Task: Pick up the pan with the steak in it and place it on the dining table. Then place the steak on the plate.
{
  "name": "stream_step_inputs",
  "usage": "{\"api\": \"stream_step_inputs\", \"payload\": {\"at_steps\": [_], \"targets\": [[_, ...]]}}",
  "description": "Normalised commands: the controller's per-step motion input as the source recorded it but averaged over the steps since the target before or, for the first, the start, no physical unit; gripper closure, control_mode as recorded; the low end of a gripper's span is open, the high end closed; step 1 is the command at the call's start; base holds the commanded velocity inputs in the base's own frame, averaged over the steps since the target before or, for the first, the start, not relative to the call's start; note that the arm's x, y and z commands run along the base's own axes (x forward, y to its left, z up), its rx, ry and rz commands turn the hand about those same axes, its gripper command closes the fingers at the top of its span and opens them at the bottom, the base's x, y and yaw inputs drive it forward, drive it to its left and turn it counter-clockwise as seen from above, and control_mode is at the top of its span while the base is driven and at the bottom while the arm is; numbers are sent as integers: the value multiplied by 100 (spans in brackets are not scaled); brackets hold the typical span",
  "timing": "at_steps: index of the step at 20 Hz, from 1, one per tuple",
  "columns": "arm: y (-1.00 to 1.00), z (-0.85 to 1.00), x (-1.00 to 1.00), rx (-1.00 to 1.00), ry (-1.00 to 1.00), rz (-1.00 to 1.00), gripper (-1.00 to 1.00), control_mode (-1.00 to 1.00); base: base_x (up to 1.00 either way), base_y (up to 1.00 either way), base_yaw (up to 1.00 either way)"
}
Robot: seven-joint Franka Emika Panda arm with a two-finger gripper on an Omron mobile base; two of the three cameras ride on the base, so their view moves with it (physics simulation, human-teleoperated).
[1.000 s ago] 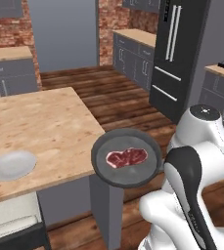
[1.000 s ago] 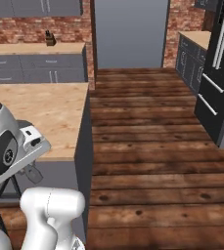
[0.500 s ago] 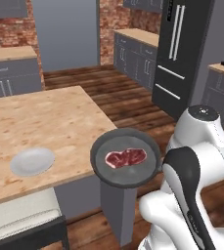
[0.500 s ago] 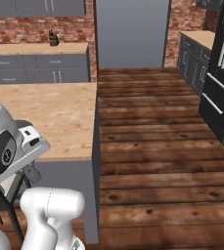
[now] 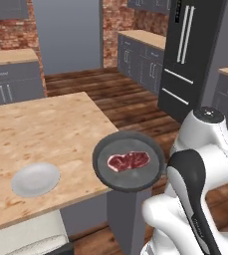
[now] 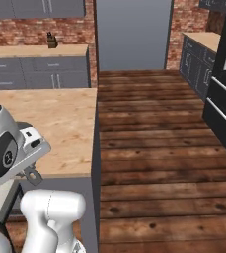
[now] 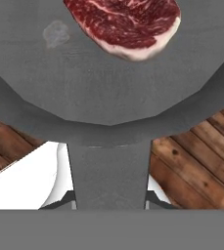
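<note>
Since half a second back the whole scene slid right with the base; dining table [image 5: 46, 124] now reaches further under the pan [image 5: 129, 162]. Pan hangs over the table's near right corner, partly past the edge above the floor. Steak [image 5: 128, 160] lies near the pan's centre. My fingers are clamped together on the pan's handle [image 7: 108, 176], steak beyond them. Plate [image 5: 35, 179] sits on the table, left of the pan, apart.

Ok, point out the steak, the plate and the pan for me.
steak [image 5: 129, 161]: left base view, middle of the red meat.
plate [image 5: 35, 179]: left base view, centre of its pale face.
pan [image 5: 116, 179]: left base view, bare dark floor beside the steak.
</note>
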Motion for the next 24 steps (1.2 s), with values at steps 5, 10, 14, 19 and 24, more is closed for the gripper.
{"api": "stream_step_inputs", "payload": {"at_steps": [5,10,14,19,24], "targets": [[0,0,0,0,0,0,100,100,45,0,0],[0,0,8,0,0,0,100,-100,0,0,0],[2,-5,33,-2,1,0,100,-100,0,0,0],[2,-16,59,-1,4,-1,100,-100,0,0,0],[6,-27,59,-1,4,0,100,-100,0,0,0]]}}
